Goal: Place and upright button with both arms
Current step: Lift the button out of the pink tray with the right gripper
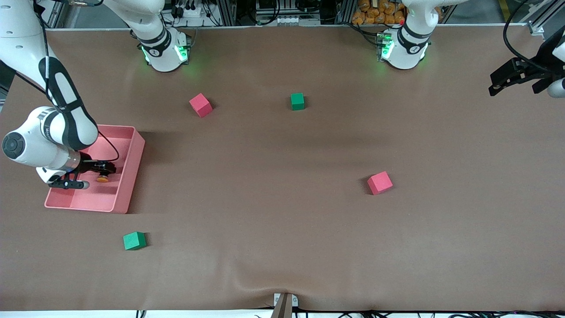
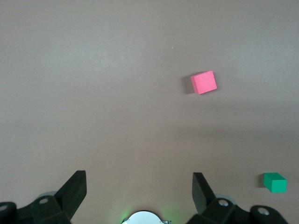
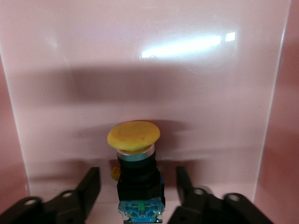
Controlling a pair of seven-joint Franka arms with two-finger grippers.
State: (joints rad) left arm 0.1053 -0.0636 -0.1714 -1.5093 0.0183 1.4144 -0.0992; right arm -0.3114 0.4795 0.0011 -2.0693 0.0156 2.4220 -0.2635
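Button [image 3: 134, 172] lying in pink tray [image 1: 128, 176], right gripper [image 3: 135, 196] jaws apart straddling its body to grasp; left gripper [image 2: 139, 191] waits, jaws apart, above tabletop [image 1: 282, 221].

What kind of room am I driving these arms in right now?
Probably a robotics lab or test cell: aluminium framing and cables run along the top of the brown-covered table, and the props are foam cubes and a pink tray holding a button.
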